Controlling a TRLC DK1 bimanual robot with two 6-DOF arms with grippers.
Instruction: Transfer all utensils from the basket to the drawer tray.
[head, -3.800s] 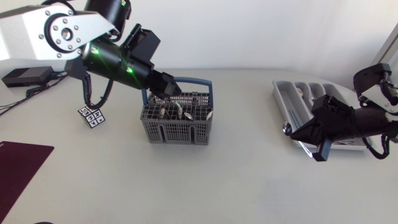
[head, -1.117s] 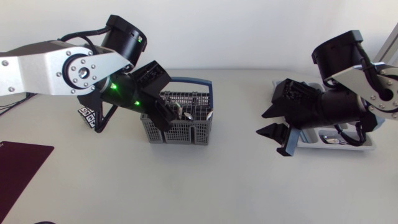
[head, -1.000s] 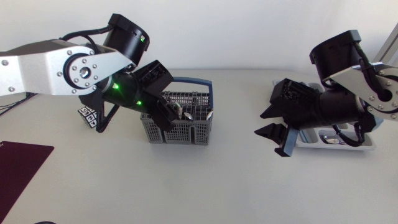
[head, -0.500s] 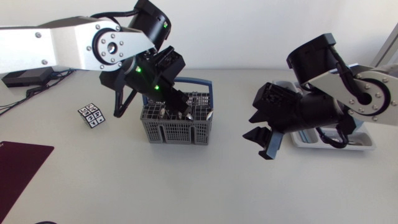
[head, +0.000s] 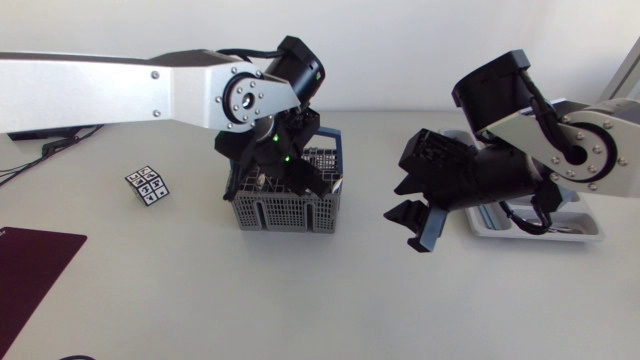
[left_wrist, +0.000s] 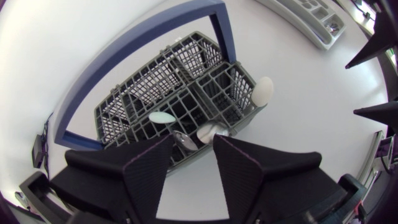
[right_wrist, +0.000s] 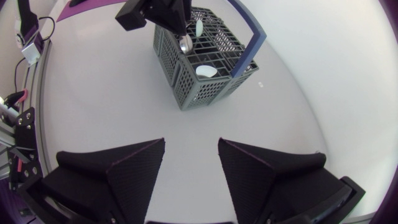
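The grey wire basket (head: 285, 203) with a blue handle (left_wrist: 134, 53) stands left of the table's middle. Several spoons (left_wrist: 184, 139) stand upright in its near compartments. My left gripper (head: 297, 172) points down into the basket from above. Its fingers (left_wrist: 149, 168) stand apart, with metal spoon heads just ahead of the gap and nothing touching both. My right gripper (head: 400, 205) hangs open and empty over bare table between the basket and the drawer tray (head: 580, 228). The right arm hides most of the tray. In the right wrist view the basket (right_wrist: 205, 59) lies ahead of the fingers (right_wrist: 134, 168).
A small marker card (head: 147, 185) lies left of the basket. A dark maroon mat (head: 30, 270) covers the front left corner. The table front is bare white surface (head: 300, 300).
The left arm has swung right and tipped its gripper down over the basket, its fingers narrowing. The right arm has drifted left from the tray, still open.
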